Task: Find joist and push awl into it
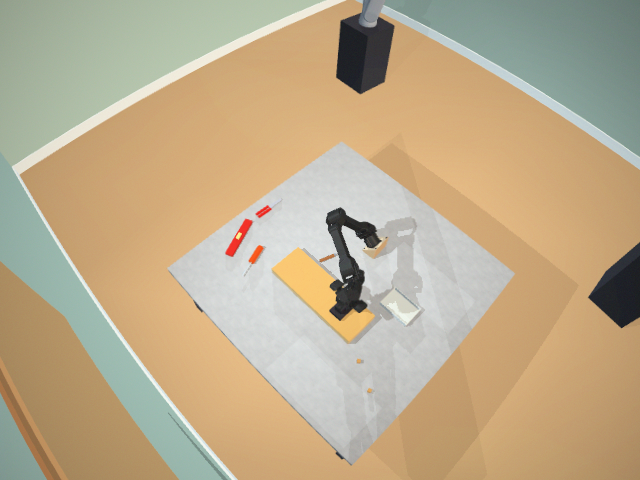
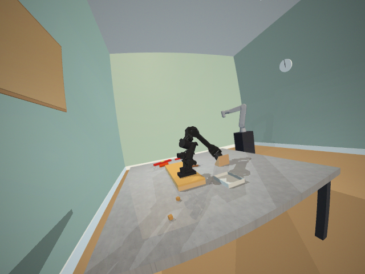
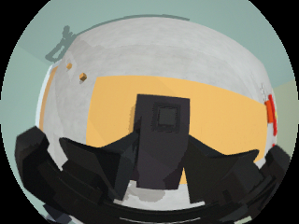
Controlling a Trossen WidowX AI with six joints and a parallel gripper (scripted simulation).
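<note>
My gripper [image 1: 373,245] [image 2: 219,157] [image 3: 161,133] is shut on the stud finder [image 1: 376,249] [image 2: 223,161], a dark block. It is over the panel's near right part, left of the white tray [image 1: 409,317] [image 2: 235,184]. The orange floor panel [image 1: 302,279] [image 2: 188,181] [image 3: 219,112] lies under the gripper. A small brown-handled tool [image 1: 326,257], probably the awl, lies by the panel's far edge.
A red level [image 1: 238,237], a red-handled tool [image 1: 270,206] and an orange-handled tool [image 1: 254,255] lie at the table's left. Two small tan cubes [image 1: 359,361] [image 1: 370,390] [image 2: 178,198] [image 2: 170,217] lie on the near side. A grey arm on a black pedestal [image 2: 244,141] stands off the table.
</note>
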